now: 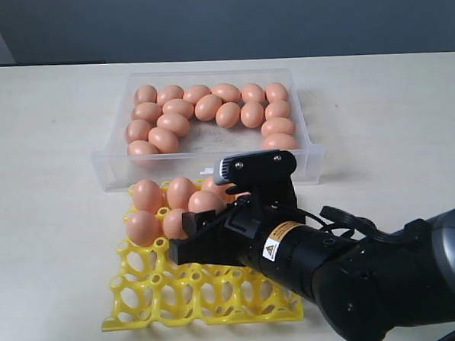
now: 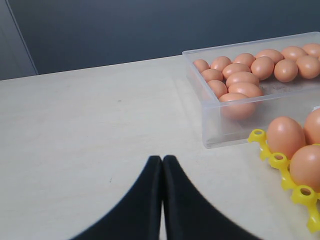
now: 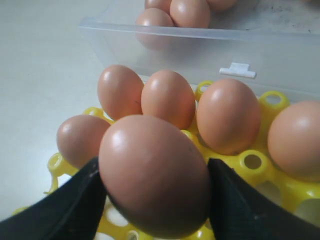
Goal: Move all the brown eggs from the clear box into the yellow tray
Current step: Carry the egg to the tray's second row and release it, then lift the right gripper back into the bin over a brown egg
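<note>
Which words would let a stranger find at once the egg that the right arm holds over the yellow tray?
Find the yellow tray just in front of the clear box. Several brown eggs sit in its cups nearest the box. The one meant is beside them, the only egg clamped between the two black jaws of the right gripper.

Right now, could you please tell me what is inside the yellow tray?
Brown eggs sit in the yellow tray cups nearest the clear box; the visible front cups are empty. The right end effector grips another egg over it, and its arm hides the right-hand cups.
</note>
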`<act>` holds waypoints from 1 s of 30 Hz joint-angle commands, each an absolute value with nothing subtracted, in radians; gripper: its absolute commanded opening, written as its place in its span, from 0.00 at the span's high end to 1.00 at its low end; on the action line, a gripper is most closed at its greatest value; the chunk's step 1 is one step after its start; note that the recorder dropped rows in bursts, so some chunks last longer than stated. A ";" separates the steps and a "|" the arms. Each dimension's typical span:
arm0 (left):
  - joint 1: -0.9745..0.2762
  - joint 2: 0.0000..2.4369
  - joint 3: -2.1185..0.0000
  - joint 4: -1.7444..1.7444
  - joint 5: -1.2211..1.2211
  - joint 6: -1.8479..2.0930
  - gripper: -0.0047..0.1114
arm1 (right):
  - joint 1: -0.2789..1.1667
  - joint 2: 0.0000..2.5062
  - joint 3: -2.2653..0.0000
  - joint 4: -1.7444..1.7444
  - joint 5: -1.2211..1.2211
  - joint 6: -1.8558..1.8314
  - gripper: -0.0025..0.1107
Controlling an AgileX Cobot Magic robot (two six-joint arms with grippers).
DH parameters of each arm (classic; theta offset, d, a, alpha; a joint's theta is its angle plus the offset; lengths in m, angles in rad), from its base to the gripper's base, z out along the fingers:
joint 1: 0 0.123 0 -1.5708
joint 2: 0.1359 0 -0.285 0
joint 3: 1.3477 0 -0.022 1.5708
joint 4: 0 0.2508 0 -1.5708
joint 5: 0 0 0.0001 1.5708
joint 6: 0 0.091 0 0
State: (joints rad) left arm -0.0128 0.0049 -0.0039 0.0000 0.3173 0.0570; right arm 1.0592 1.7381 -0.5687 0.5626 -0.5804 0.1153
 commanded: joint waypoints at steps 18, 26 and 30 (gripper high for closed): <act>-0.009 0.000 0.000 0.000 0.307 0.057 0.96 | 1.058 1.736 -0.562 0.570 -0.660 0.116 0.31; -0.009 0.000 0.000 0.000 0.307 0.057 0.96 | 0.983 1.677 -0.648 0.787 -0.641 -0.025 0.34; -0.009 0.000 0.000 0.000 0.307 0.057 0.96 | 0.834 1.681 -0.790 0.822 -0.406 -0.224 0.44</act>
State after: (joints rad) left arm -0.0128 0.0049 -0.0039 0.0000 0.3173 0.0570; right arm 0.9198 1.6864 -0.7106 0.7959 -0.5462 -0.0920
